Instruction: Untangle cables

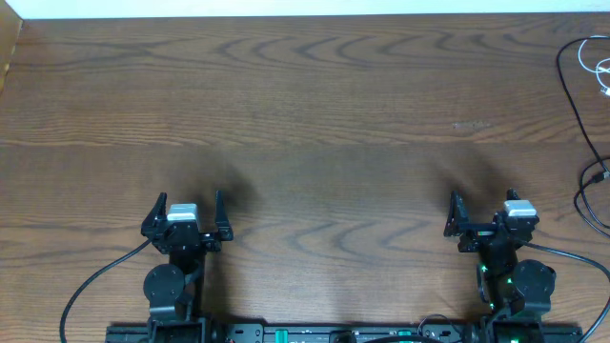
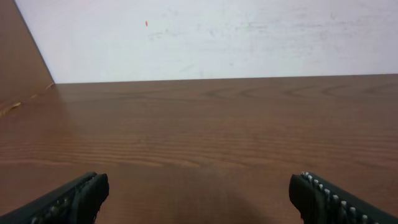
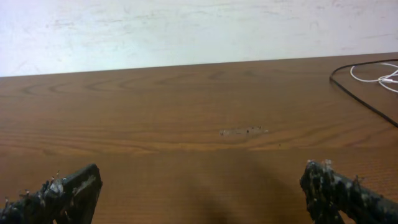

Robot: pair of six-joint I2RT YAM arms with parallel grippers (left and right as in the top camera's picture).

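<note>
Hidden/cut off: the cables [image 1: 570, 98] lie at the far right edge of the table [image 1: 305, 114], and the overhead frame crops them. The tangle itself is not in view, only loose runs. The left wrist view shows no cable at all. The right wrist view catches a black cord [image 3: 357, 98] and a white cord [image 3: 370, 79] at its right margin, both cut off.

Count: one white cord. Two black runs show overhead, an upper curve and a lower loop [image 1: 579, 198]; possibly the same cord, since they meet just inside the frame. One small plug end seems to sit at the top of the lower loop, too small to confirm. One pale scuff mark [image 3: 242, 131] lies on the wood ahead of the right arm.

Pose: both arms are folded back at the near edge, wrists level, fingers pointing towards the far wall [image 2: 205, 37]. The left gripper [image 1: 189, 202] is spread wide with nothing between its fingers [image 2: 74, 196]. The right gripper [image 1: 483, 205] is likewise released and holds nothing. Both are well apart from the cables, the right one nearer.
</note>
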